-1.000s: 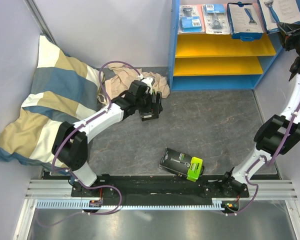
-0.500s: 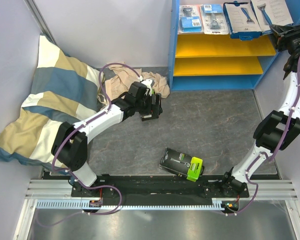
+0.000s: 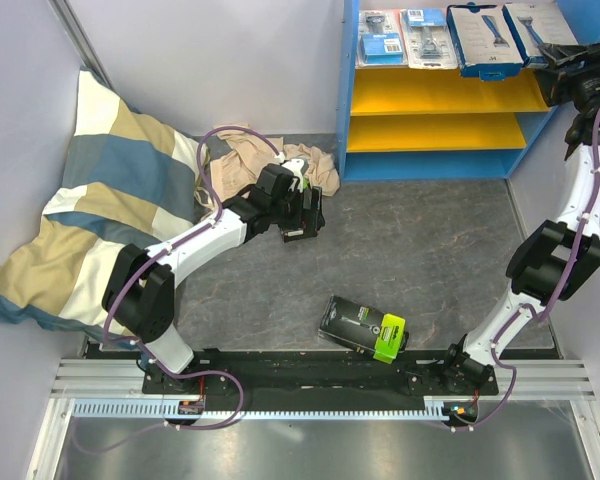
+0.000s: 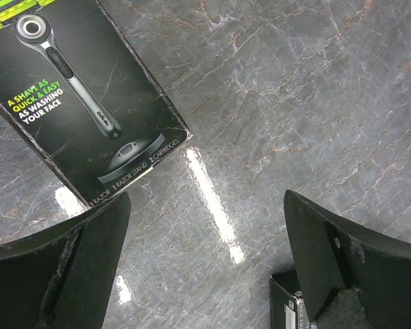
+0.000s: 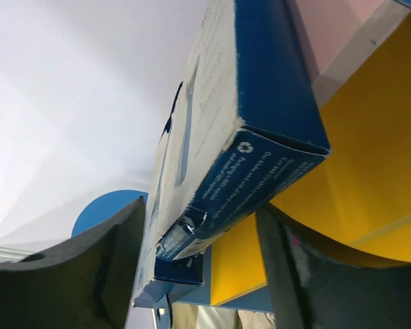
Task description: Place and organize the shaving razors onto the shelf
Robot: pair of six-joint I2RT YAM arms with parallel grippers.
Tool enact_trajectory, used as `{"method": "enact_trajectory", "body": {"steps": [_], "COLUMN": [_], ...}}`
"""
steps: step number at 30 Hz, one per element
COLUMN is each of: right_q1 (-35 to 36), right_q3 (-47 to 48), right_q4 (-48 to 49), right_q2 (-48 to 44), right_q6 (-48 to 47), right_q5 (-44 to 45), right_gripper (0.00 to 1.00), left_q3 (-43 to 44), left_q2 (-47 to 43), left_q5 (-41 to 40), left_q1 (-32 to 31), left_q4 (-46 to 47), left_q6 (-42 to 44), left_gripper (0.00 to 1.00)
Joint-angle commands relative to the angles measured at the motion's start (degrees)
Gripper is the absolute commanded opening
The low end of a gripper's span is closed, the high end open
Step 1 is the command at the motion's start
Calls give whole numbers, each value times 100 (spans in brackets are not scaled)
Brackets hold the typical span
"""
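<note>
The shelf [image 3: 348, 100] stands at the back right. Its pink top board holds two blister razor packs [image 3: 382, 38] [image 3: 428, 38] and two white-blue boxes [image 3: 488, 40] [image 3: 540, 22]. My right gripper [image 3: 560, 70] [image 5: 200, 209] is at the shelf's right end, open. The rightmost white-blue box [image 5: 260, 103] sits between its fingers on the pink board [image 5: 335, 27], with a gap on the left side. A black box with a lime end [image 3: 363, 328] [image 4: 75, 103] lies on the table. My left gripper [image 3: 305, 215] [image 4: 207, 199] hangs open over bare table. Beside its right finger shows a second black box's corner [image 4: 288, 305].
A beige cloth [image 3: 250, 155] lies bunched just behind the left gripper. A striped pillow [image 3: 90, 200] leans in the left corner. The two yellow boards [image 3: 445, 95] of the shelf hold nothing. Walls close in the left, back and right sides.
The right gripper carried the white-blue box in over the top board, then its jaws opened round it. The box now lies flatter beside the other one. The left arm has not moved.
</note>
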Motion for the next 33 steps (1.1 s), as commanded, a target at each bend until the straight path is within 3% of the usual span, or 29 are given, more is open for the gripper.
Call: {"method": "enact_trajectory", "body": {"steps": [1, 5, 15, 22, 29, 33], "right_q1": [-4, -4, -65, -65, 22, 495], "right_q3": [-180, -382, -1279, -1559, -2526, -2782], "right_q4": [141, 167, 1019, 1063, 748, 20], "right_q2": [-311, -547, -1198, -1628, -2700, -3263], "right_q6": [18, -17, 352, 370, -209, -1234], "right_q5": [-13, -56, -215, -276, -118, 363], "right_gripper": [80, 98, 98, 98, 98, 98], "left_q3": [-36, -62, -80, -89, -80, -89], "left_q2": [-265, -274, -335, -406, -529, -599], "left_q5": [111, 111, 93, 32, 23, 75], "left_q1": [20, 20, 20, 29, 55, 99], "left_q4": [149, 157, 149, 149, 192, 193], "left_q6": [-197, -214, -206, -126, -47, -56], "left_gripper": [100, 100, 100, 100, 100, 100]}}
